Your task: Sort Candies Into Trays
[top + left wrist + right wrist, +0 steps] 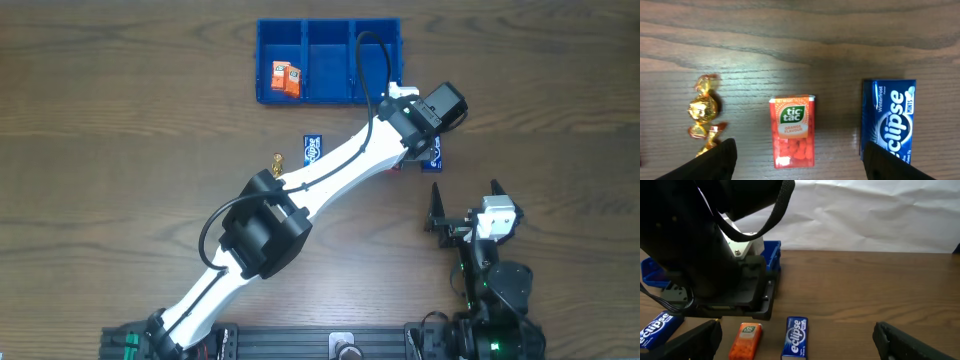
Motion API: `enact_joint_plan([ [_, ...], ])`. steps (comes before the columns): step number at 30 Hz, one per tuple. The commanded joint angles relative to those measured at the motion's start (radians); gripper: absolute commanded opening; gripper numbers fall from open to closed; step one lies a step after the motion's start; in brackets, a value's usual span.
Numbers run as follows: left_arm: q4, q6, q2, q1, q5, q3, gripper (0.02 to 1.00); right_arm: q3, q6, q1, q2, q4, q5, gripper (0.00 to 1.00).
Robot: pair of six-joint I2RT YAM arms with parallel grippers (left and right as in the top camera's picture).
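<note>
Candy box orange, white-topped, flat on table; left pincer apart over it; right pincer apart.

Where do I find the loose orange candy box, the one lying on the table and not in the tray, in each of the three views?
Top view: the orange candy box is mostly hidden under the left arm; a reddish sliver shows right of centre.
Left wrist view: in the middle, lower half.
Right wrist view: at the bottom edge, left of centre.
Shared landmark: the blue mint box lying beside it.
</note>
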State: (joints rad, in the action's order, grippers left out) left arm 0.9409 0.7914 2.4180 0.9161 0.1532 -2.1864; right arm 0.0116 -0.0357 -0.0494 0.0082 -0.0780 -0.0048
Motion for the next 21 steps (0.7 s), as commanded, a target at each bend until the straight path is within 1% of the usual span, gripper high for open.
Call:
enact_joint_plan([
  [1,-0.002,0.025,0.061,-0.019,-0.059,0.001,0.790,-0.004,0.014,-0.003,-0.005,-0.005,-0.005,0.998],
  [8,-0.005,0.047,0.080,-0.023,-0.088,0.042,0.779,-0.004,0.014,-0.003,-0.005,-0.005,-0.005,0.998],
  [13,-0.026,0.051,0.080,-0.026,-0.102,0.077,0.748,-0.004,0.014,-0.003,-0.005,-0.005,-0.005,1.000],
  [14,-0.026,0.051,0.080,-0.026,-0.101,0.077,0.717,-0.004,0.014,-0.003,-0.005,-0.005,-0.005,1.000],
  [18,-0.034,0.051,0.080,-0.026,-0.101,0.077,0.514,-0.004,0.014,-0.003,-0.005,-0.005,-0.005,0.998],
  [21,-0.034,0.050,0.080,-0.025,-0.098,0.077,0.391,-0.004,0.014,-0.003,-0.005,-0.005,-0.005,1.000],
])
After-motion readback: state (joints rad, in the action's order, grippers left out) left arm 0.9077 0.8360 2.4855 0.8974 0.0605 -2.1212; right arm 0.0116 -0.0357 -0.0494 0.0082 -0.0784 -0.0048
